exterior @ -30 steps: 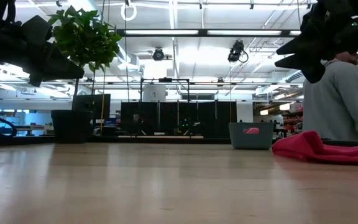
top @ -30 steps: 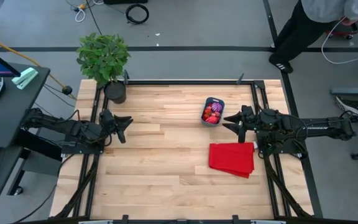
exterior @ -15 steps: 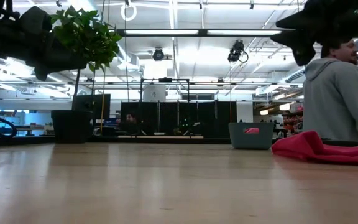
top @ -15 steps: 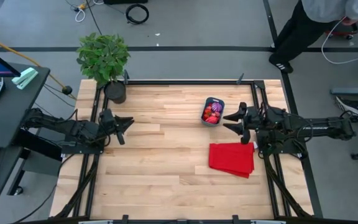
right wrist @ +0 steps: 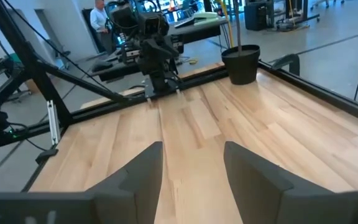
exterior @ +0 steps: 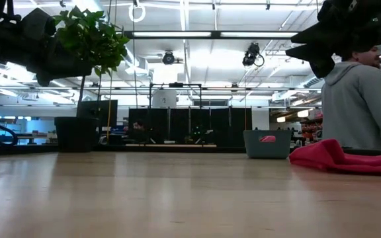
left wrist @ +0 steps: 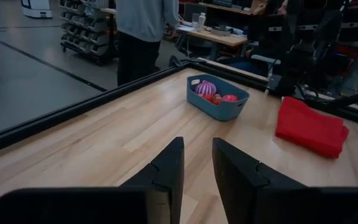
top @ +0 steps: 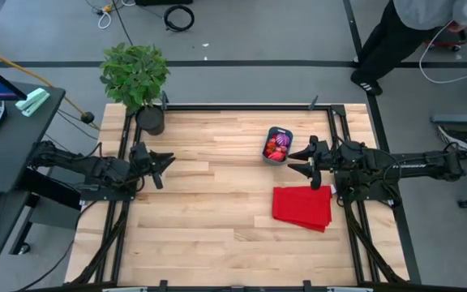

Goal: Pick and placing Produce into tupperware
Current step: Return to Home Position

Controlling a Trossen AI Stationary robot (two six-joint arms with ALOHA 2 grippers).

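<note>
Since a second ago: both arms sit a little higher in the low view, and the right one has edged slightly toward mid-tabletop [top: 217,203].

Left gripper [left wrist: 197,143] hangs over the left edge, jaws a narrow gap apart, holding nothing. Dark plant pot [top: 150,120] stands at the far left corner. Blue tupperware [left wrist: 211,107] sits right of centre near the far edge, with the produce [left wrist: 219,98] piled inside, red pieces and a purple one.

Right gripper [right wrist: 192,146] hovers just beside the tub, jaws spread, empty. Red cloth [top: 302,207] lies nearer, apart from the tub. A person [top: 387,40] stands beyond the far right corner.
</note>
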